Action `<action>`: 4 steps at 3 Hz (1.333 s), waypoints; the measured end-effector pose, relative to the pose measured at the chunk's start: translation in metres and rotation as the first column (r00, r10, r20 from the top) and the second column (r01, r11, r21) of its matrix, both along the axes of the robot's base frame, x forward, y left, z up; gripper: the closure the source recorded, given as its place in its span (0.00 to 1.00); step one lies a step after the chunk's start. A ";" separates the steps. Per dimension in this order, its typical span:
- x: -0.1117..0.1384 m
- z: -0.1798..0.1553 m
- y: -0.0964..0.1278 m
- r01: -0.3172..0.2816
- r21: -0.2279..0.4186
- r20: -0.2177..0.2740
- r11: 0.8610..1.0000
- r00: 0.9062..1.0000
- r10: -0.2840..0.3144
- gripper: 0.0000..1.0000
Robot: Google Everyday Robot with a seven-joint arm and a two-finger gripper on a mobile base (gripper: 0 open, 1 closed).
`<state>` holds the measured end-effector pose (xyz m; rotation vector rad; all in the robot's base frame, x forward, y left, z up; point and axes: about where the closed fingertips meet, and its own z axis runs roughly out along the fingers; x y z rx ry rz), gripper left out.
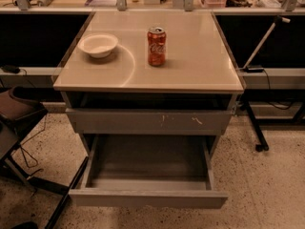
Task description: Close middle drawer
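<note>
**Middle drawer wide open, gripper not yet at the panel**

The middle drawer (147, 175) stands pulled far out toward the near side of the scene, low under the desk (205, 61). Its grey box interior is bare and its plain flat front panel faces me at the near edge. Above it sits the scratched drawer front (147, 121), marked with white scuffs, which is not my target. On the desk top, a red Coca-Cola can (156, 46) stands upright near the middle. A white bowl (97, 45) rests to its left, well apart from it. A dark chair (19, 109) sits at the left on the speckled floor (267, 185).

My gripper is nowhere in the camera view, so I cannot tell whether it is spread or pressed together, and nothing is touching the drawer. I judge that I am in the approach step, and the closing push has not begun.

The next move calls for bringing the gripper to the plain front panel, near its middle so the drawer does not skew on its slides. From there I push straight toward the far side until the panel sits flush under the scratched front. I should stay low and level, clear of the panel's top edge, and keep away from the can and bowl above.
</note>
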<state>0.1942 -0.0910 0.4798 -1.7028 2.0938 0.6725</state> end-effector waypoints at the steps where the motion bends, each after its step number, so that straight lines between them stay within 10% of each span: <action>1: 0.027 -0.061 0.011 0.048 -0.002 -0.044 0.999 0.998 -0.048 0.00; 4: 0.159 -0.159 0.049 0.199 -0.023 -0.023 0.980 0.980 -0.199 0.00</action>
